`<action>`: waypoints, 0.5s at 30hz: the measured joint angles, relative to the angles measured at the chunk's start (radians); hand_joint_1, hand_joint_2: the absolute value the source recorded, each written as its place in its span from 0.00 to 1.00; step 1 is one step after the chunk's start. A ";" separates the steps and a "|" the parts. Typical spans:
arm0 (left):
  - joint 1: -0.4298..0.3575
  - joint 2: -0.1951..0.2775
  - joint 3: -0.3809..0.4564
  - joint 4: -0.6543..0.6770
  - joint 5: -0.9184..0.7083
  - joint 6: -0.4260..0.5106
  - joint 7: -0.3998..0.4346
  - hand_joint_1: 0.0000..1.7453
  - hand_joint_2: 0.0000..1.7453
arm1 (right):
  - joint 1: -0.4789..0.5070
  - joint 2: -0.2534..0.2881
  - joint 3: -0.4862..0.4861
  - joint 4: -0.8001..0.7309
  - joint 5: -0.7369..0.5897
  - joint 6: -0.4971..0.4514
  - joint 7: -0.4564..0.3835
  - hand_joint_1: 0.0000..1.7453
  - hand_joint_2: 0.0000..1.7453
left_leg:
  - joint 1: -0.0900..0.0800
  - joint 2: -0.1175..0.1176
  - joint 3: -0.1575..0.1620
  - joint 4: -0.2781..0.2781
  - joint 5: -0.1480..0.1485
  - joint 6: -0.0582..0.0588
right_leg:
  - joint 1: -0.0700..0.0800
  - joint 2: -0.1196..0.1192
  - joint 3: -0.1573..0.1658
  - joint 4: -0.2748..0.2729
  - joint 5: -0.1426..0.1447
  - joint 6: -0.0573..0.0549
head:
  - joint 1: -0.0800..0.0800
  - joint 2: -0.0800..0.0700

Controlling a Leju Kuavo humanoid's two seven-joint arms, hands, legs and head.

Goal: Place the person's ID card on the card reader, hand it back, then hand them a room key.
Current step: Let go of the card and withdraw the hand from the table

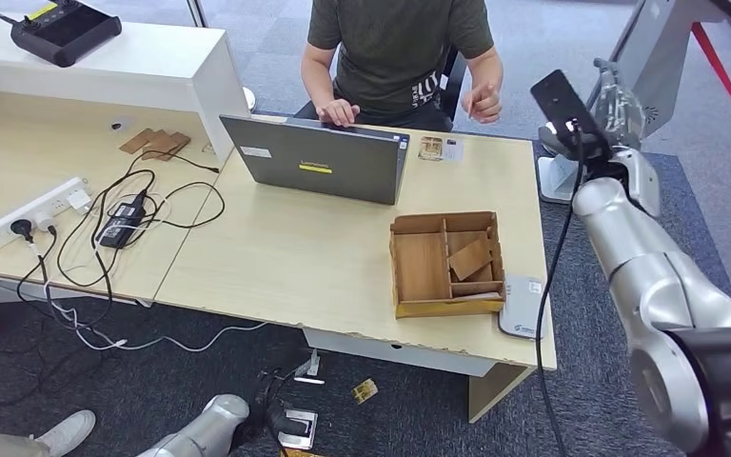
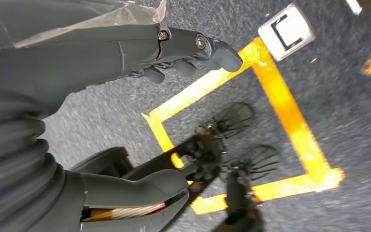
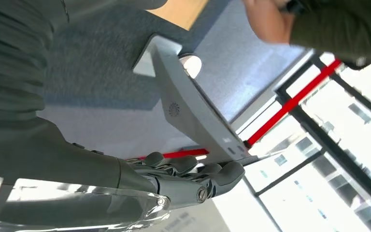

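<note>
Left hand (image 2: 140,121) was seen hanging over the floor, fingers apart, nothing held. At centre right of the head view, cards (image 1: 441,148) lay on the desk (image 1: 295,276) before the person (image 1: 395,48); card reader (image 1: 521,307) at lower right bore nothing, so no step was judged done. Right hand (image 1: 614,105) was raised at upper right, well apart from the cards, unclenched and empty.

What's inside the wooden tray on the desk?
The wooden tray has dividers forming several compartments. A loose flat wooden piece lies tilted across the right-hand compartments. The large left compartment looks bare. Anything under that tilted piece is covered, so I cannot tell whether cards lie there.
</note>
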 joint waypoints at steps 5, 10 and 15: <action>-0.031 -0.024 -0.005 0.001 0.229 0.169 0.029 0.00 1.00 | 0.061 -0.125 -0.214 0.000 -0.372 -0.074 -0.125 0.00 1.00 | 0.000 -0.002 0.001 0.002 -0.002 0.003 | 0.000 -0.003 0.004 -0.001 -0.001 0.003 | 0.000 0.000; -0.025 -0.027 0.001 0.004 0.376 0.337 -0.035 0.00 1.00 | 0.260 -0.265 -0.405 0.000 -0.544 -0.075 -0.095 0.00 1.00 | 0.001 -0.002 0.002 0.003 -0.006 0.008 | 0.002 -0.003 0.008 -0.003 -0.003 0.005 | 0.000 0.000; 0.175 0.320 0.047 0.011 0.514 -0.029 -0.238 0.00 1.00 | 0.640 -0.446 -0.582 0.002 -0.666 0.112 -0.017 0.00 1.00 | 0.007 0.000 0.031 0.000 -0.026 0.002 | 0.008 0.001 0.037 -0.007 -0.020 -0.001 | 0.007 0.000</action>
